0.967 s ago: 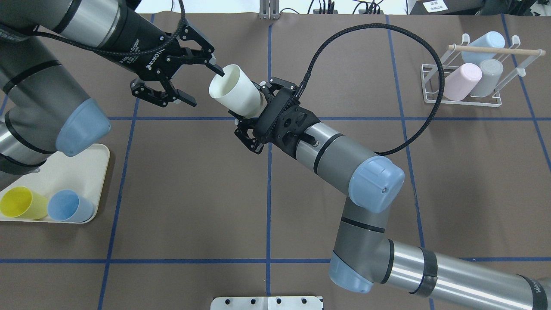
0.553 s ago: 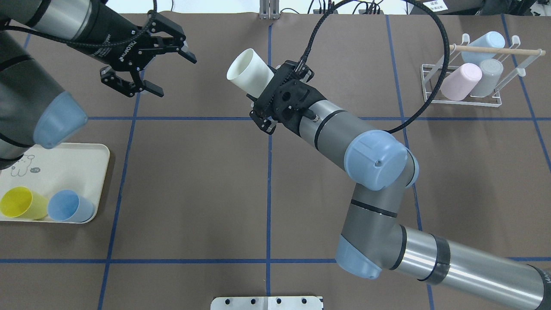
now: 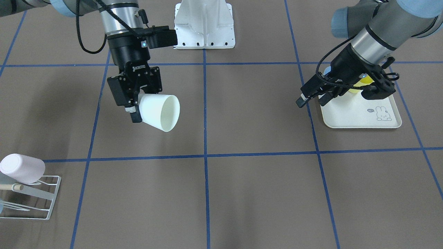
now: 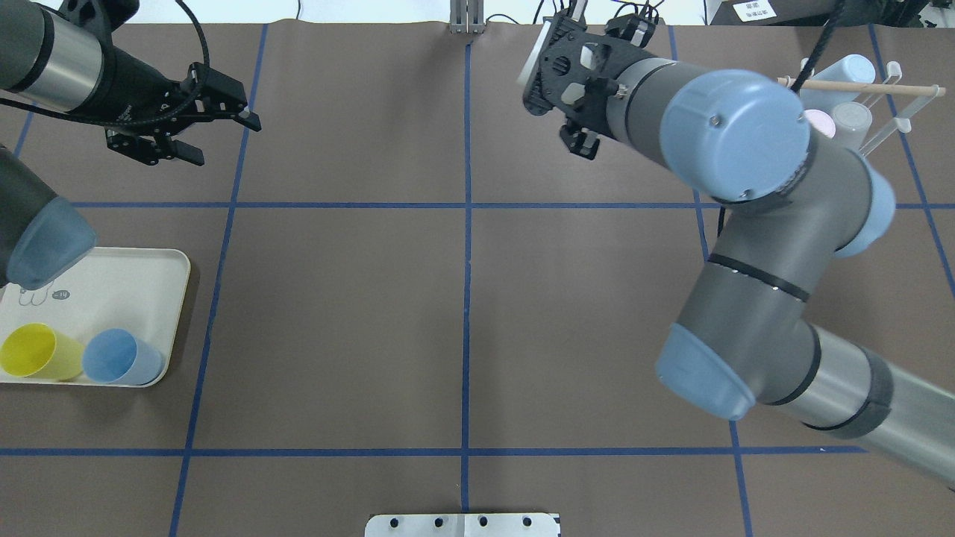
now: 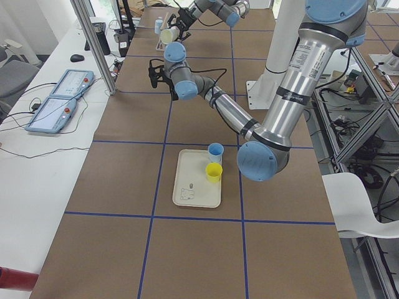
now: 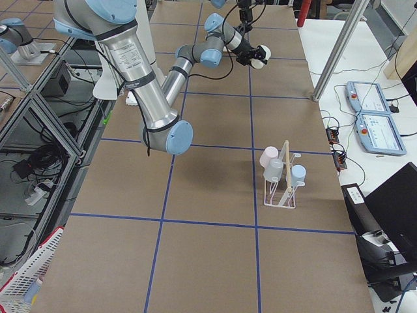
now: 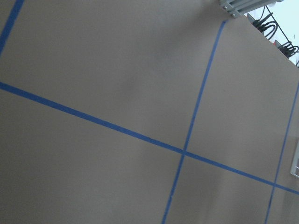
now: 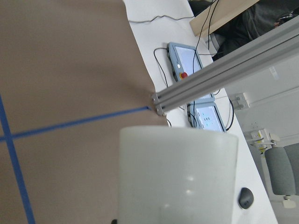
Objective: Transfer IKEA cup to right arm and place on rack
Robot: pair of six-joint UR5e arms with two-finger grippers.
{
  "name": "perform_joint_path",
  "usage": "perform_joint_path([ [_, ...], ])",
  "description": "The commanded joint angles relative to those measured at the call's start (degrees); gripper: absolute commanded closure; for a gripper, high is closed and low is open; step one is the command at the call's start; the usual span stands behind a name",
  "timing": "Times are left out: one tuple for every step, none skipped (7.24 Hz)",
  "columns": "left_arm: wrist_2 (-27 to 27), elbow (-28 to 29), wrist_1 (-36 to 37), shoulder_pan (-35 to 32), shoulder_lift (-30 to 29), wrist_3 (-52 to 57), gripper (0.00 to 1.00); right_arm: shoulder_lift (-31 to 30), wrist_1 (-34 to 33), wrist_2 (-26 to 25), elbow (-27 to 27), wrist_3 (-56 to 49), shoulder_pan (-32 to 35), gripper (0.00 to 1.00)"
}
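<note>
Cup [image 3: 160, 112] moved, within right end effector [image 3: 139, 106].

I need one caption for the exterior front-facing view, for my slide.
The right arm holds a white cup sideways in shut jaws; the left arm's jaws are open and empty.

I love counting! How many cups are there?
6: white cup in the right gripper; yellow cup, blue cup on the tray; pink cup, grey cup, pale blue cup on the rack.
</note>
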Motion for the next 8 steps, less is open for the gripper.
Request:
perform_joint_path([
  [1.79, -0.22, 2.72, -0.14, 2.16, 5.89, 0.0, -10.46, -2.3, 0.78, 3.98, -24.31, 7.07, 0.81],
  [1.79, -0.57, 2.63, -0.14, 2.17, 5.89, 0.0, -15.04, -2.3, 0.78, 5.13, -35.23, 10.76, 0.8],
  [1.7, -0.57, 2.63, 0.03, 2.0, 5.89, 0.0, -18.91, -2.21, 1.04, 5.75, -43.6, 14.1, 0.78],
  [1.7, -0.57, 2.63, 0.12, 1.82, 5.8, 0.0, -22.35, -2.04, 0.87, 5.93, -51.95, 16.57, 0.79],
  [1.7, -0.48, 2.63, 0.21, 1.65, 5.71, 0.0, -25.17, -1.86, 0.52, 5.67, -60.21, 18.95, 0.75],
  [1.7, -0.48, 2.63, 0.29, 1.64, 5.71, 0.0, -26.76, -1.77, -0.35, 5.32, -67.87, 20.28, 0.71],
  [1.62, -0.48, 2.54, 0.38, 1.56, 5.54, 0.0, -28.95, -1.86, -4.02, 4.97, -71.6, 20.38, 0.71],
  [1.62, -0.48, 2.54, 0.47, 1.47, 5.45, 0.0, -29.5, -1.77, -7.01, 2.27, -73.03, 20.29, 0.7],
])
